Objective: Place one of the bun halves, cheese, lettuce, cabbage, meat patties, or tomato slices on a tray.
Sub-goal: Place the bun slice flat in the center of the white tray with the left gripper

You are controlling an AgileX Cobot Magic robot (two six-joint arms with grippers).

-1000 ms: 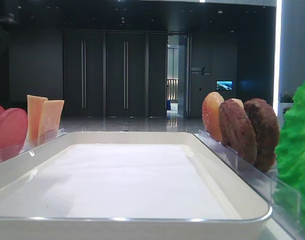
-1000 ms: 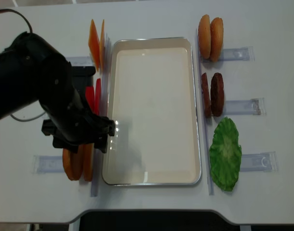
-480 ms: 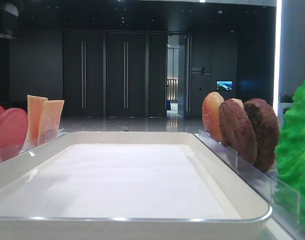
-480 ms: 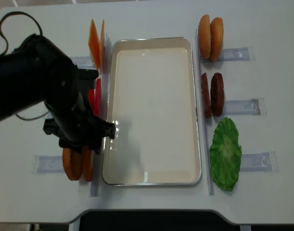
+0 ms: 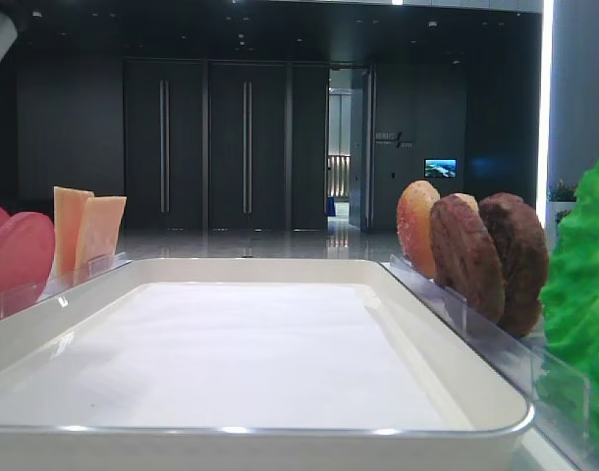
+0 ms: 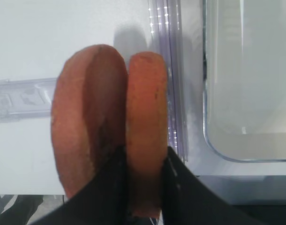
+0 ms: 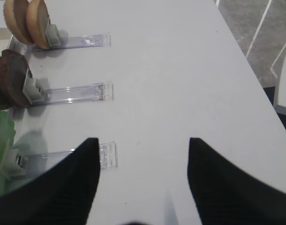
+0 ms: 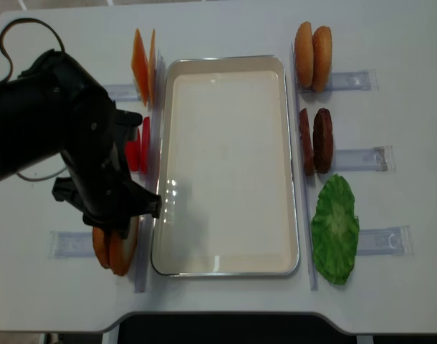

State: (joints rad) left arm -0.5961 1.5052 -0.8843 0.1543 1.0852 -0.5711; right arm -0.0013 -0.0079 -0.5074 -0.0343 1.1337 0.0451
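The left arm has swung nearer over the past second, its left gripper [image 6: 143,185] dropping onto the pair of orange bun halves [image 8: 112,245] that stand on edge at the near left, just beside the tray [image 8: 226,271]. The left wrist view shows the two dark fingers [image 6: 116,180] straddling the inner bun half [image 6: 145,126], the one nearer the tray, and pressed against both its faces, so the claw reads as clamped on that disc, while the outer bun half [image 6: 86,122] leans against it. Judged from here, the step in hand is the pick: a straight upward lift should free the disc from its clear holder [image 6: 169,84] without dragging its neighbour or catching the tray rim, before it is carried right and laid flat on the white bottom. The overhead view hides that grip under the arm's black bulk but maps the whole table: cheese [image 8: 142,61] and tomato slices [image 8: 138,147] along the left, more buns [image 8: 312,47], meat patties [image 8: 316,141] and lettuce [image 8: 335,229] along the right. The low view shows the tray bare. The right gripper [image 7: 142,154] hangs over bare table at the far right side, its fingers spread apart and holding nothing.
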